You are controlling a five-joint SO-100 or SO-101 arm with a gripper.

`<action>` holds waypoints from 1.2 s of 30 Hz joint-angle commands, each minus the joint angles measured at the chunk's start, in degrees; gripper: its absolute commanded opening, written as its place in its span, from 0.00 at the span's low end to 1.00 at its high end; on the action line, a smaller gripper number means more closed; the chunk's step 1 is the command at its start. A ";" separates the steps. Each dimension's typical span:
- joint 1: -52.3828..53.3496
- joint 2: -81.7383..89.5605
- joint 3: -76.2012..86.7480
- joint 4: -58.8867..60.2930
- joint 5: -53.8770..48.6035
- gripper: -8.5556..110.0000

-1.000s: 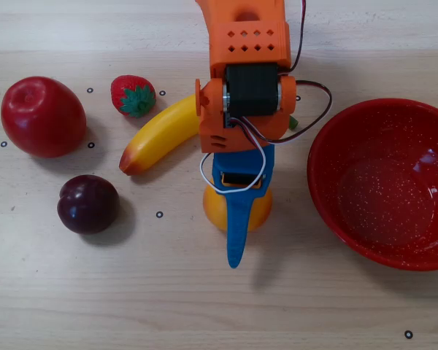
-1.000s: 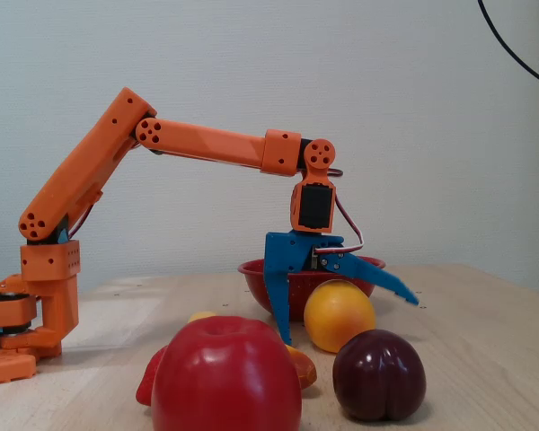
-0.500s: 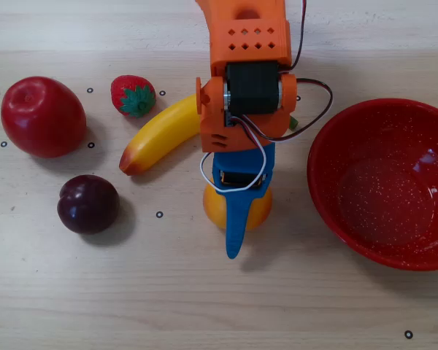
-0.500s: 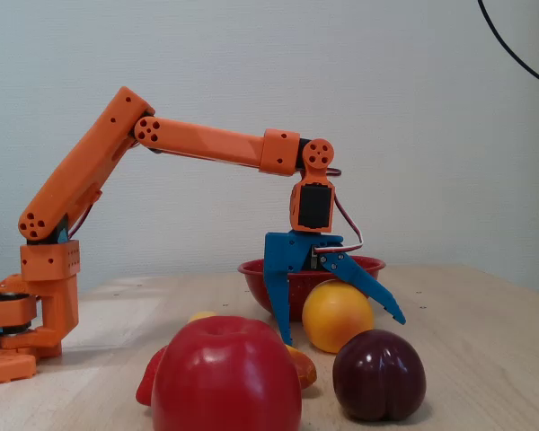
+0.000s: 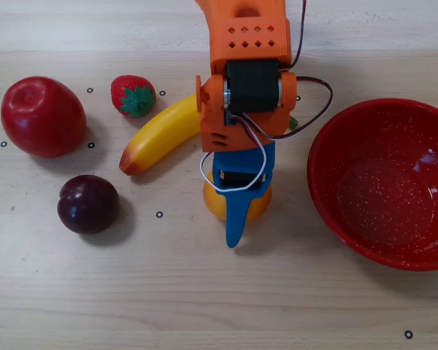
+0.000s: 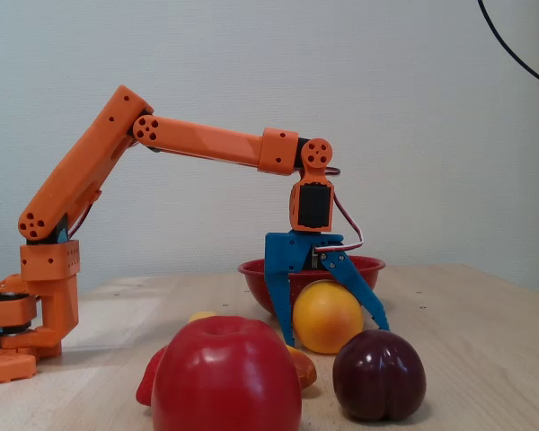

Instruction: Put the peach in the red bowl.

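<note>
Your tool [image 6: 332, 334] stands spread wide, its blue fingers [image 6: 278, 301] straddling the peach [image 6: 327, 316]; whether they press it is unclear. The peach sits on the surface [image 5: 204, 292], just left of the red bowl [image 5: 386, 184] in the overhead view, apart from its rim.

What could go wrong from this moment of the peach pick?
The gripper straddles the peach with jaws still spread, so the round fruit may squirt out as they close. The banana and plum lie close and could be nudged. A low carry might clip the red bowl rim.
</note>
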State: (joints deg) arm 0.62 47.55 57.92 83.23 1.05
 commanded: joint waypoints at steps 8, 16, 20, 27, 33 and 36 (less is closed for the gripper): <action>-0.88 4.57 0.79 -1.41 -0.97 0.35; -1.23 5.45 3.34 -2.99 -1.05 0.28; -1.32 5.89 4.48 -3.52 -1.05 0.26; -1.49 7.21 5.19 -2.90 -1.05 0.07; -2.55 11.87 3.96 0.62 -2.37 0.07; -3.08 16.52 2.81 2.72 -3.25 0.07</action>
State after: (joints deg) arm 0.70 54.93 63.37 83.67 -0.62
